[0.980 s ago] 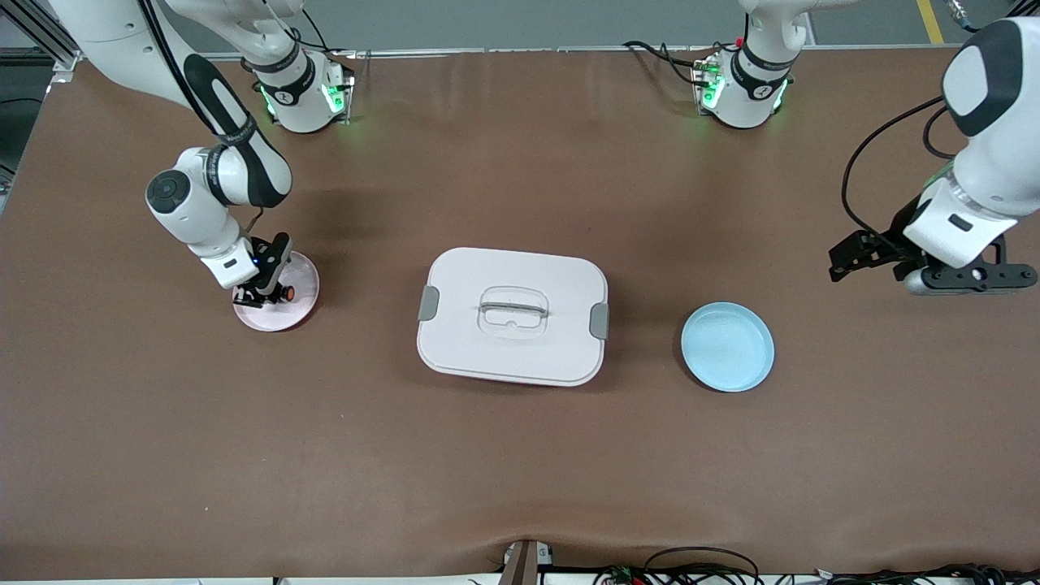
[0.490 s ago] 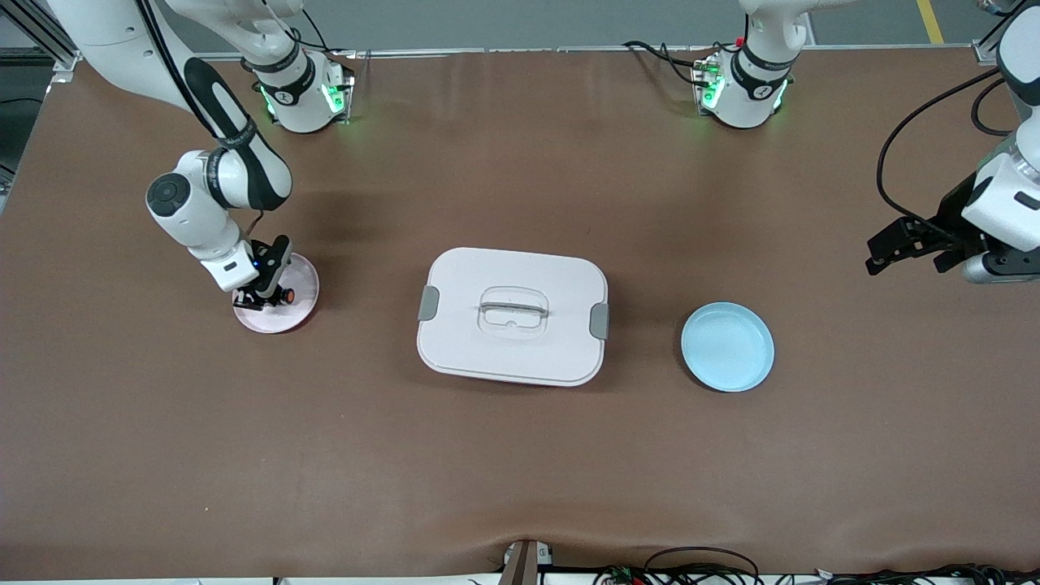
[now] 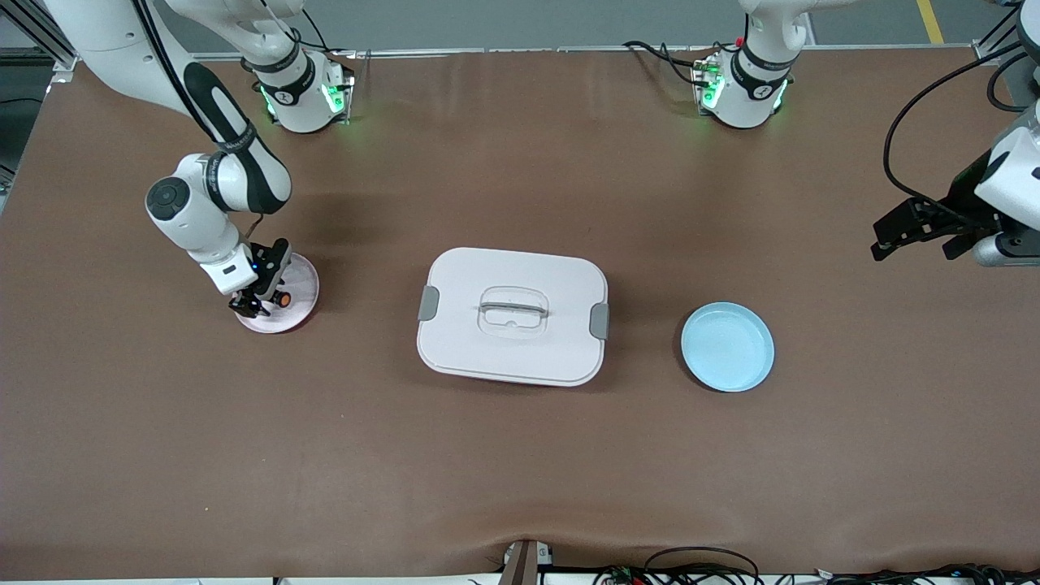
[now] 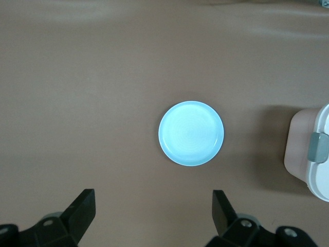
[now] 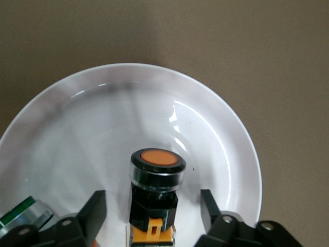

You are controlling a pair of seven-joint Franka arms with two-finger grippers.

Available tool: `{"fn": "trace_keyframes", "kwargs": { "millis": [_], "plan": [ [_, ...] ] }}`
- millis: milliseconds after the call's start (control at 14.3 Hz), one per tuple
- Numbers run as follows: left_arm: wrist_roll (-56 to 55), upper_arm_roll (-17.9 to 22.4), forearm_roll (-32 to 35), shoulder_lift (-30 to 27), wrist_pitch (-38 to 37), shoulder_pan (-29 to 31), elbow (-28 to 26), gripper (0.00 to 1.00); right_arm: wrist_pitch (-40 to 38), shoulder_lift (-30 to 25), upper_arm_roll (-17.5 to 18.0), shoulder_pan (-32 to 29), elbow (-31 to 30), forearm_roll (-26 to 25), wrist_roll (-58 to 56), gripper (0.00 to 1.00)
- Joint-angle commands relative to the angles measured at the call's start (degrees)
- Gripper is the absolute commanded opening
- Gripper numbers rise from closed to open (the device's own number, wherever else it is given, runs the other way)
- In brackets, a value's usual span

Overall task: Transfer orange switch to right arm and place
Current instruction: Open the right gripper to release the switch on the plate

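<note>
The orange switch [image 3: 280,300] lies on its side on a pink plate [image 3: 302,279] near the right arm's end of the table. In the right wrist view the switch [image 5: 157,170] shows a black body, an orange cap and an orange base, lying on the plate [image 5: 103,113]. My right gripper [image 3: 252,307] is low over the plate. It [image 5: 152,198] is open, with one finger on each side of the switch and a gap to each. My left gripper [image 3: 914,244] is open and empty, high over the left arm's end of the table; it also shows in the left wrist view [image 4: 154,206].
A white lidded box [image 3: 512,315] with grey clips sits mid-table; its edge shows in the left wrist view [image 4: 313,154]. A light blue plate [image 3: 727,347] lies beside it toward the left arm's end [image 4: 190,133]. A small green-topped metal part [image 5: 20,213] lies on the pink plate.
The left arm has drawn back and up toward its end of the table. The right gripper has opened wider over the pink plate, the switch staying on it.
</note>
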Motion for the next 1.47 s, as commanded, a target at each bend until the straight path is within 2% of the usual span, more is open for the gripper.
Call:
{"fn": "trace_keyframes", "kwargs": {
  "millis": [0,280,420,840,1190,1401],
  "plan": [
    [-0.05,6.72,1.17,-0.41,-1.22,-6.36,0.71,1.0,0.2,1.07,1.1,-0.87,0.9,0.13,1.92,1.0],
    [0.22,7.36,1.26,-0.5,-1.22,-7.17,0.8,1.0,-0.15,0.98,2.07,-0.25,1.69,0.13,5.09,1.0],
    [0.39,7.27,1.35,-0.59,-1.31,-6.65,0.8,1.0,-3.12,0.72,2.86,-0.34,3.26,0.22,6.4,1.0],
    [-0.22,6.83,1.35,-0.59,-4.74,-6.38,3.7,1.0,-21.3,-2.44,4.53,-0.16,10.2,0.22,14.13,1.0],
    [-2.34,6.74,1.17,-0.41,-5.53,-6.38,3.79,1.0,-41.78,-6.13,4.62,-0.16,17.76,0.13,28.18,1.0],
    [-1.63,6.66,1.26,-0.41,-5.62,-6.38,3.79,1.0,-51.35,-9.39,4.44,-0.17,21.36,-0.04,39.5,1.0]
  ]
}}
